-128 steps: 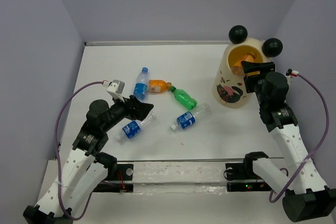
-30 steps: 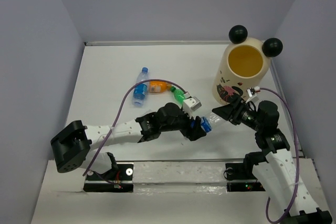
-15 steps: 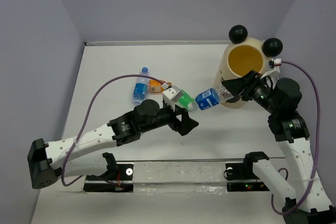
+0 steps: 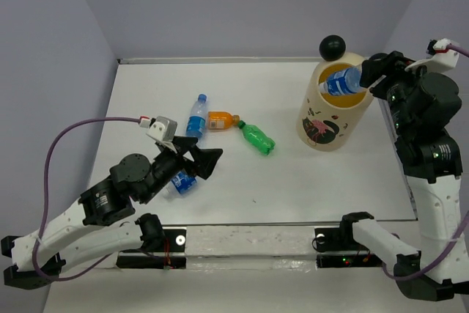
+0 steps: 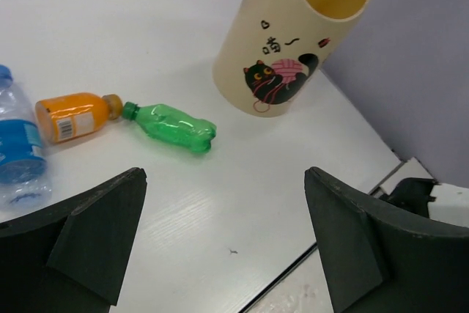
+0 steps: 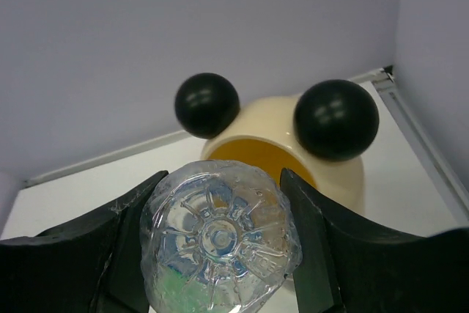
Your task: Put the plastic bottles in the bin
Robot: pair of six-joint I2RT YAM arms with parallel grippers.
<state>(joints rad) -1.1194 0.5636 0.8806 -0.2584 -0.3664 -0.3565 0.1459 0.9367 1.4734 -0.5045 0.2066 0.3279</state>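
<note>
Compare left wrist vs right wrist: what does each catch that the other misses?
Left wrist only: the orange bottle, green bottle and a clear bottle lying on the table, the cat print on the bin, and the left gripper open, holding nothing.
Right wrist only: the bin's two black ball ears, and the right gripper clamped on the held bottle, seen base-on.
Both: the bin with its yellow inside, and that held bottle at its mouth; left wrist shows only its cap end.
</note>
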